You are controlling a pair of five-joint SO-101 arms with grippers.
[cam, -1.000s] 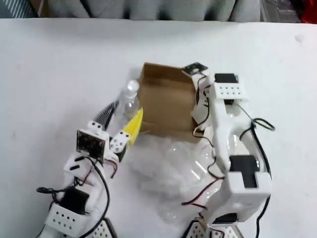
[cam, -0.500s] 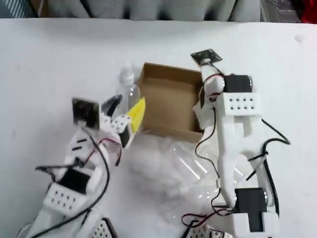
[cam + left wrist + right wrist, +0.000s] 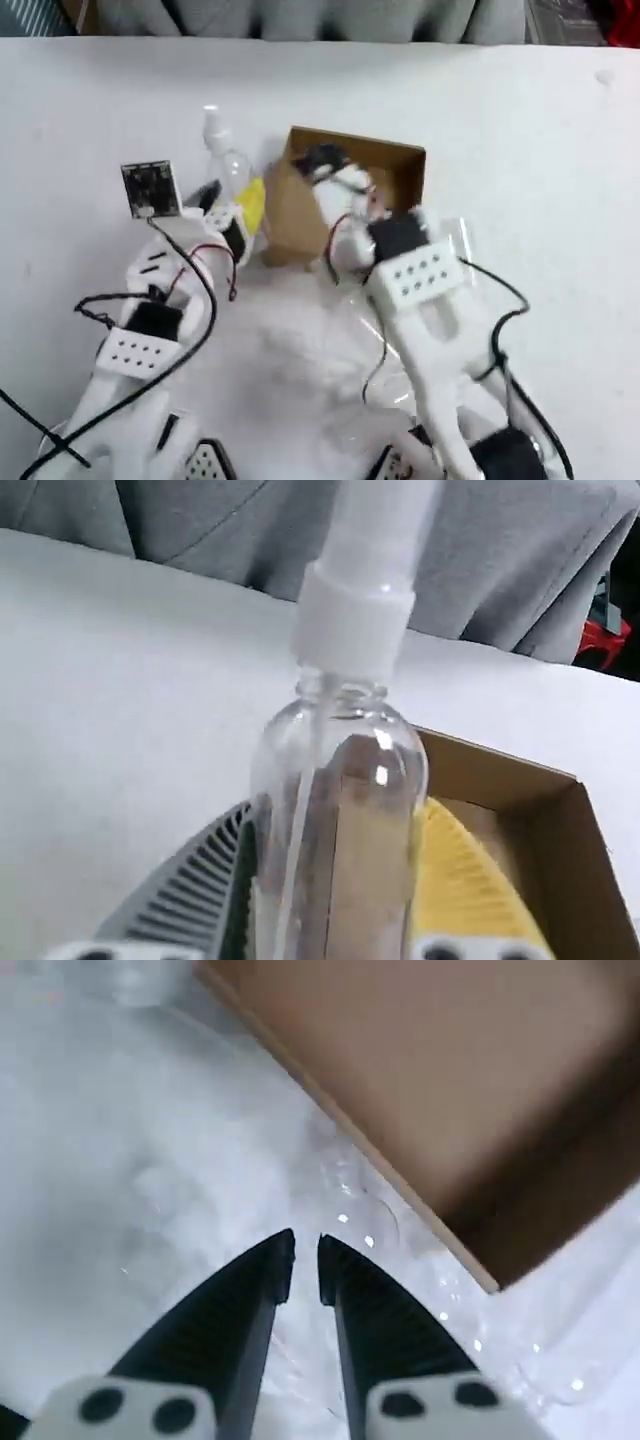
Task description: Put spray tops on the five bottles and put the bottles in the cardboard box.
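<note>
Left gripper (image 3: 232, 200): clamped on a clear bottle (image 3: 228, 165), grey finger on one side and yellow finger on the other, as the left wrist view shows; it holds the bottle upright just beside the outer wall of the cardboard box (image 3: 360, 143).
Right gripper (image 3: 305, 1245): fingers drawn almost together with nothing between them; it points down at crinkled clear plastic wrapping (image 3: 150, 1160) lying against the box's near edge, while the arm leans across the open box in the high view.
Bottle: a white spray top (image 3: 355, 620) sits on its neck; whether it is screwed fully home cannot be judged.
Cardboard box: open on the white table (image 3: 500, 100); the part of its floor seen from the left wrist looks bare, the rest is hidden under the right arm.
Done, by appearances: one bottle capped and brought to the box's side.
Left: this bottle has yet to go over the wall and into the box; four more bottles to top and pack.
Unclear: where the other four bottles are; the wrapping (image 3: 330, 340) in front of the box may hold some, but no distinct bottle can be made out.
</note>
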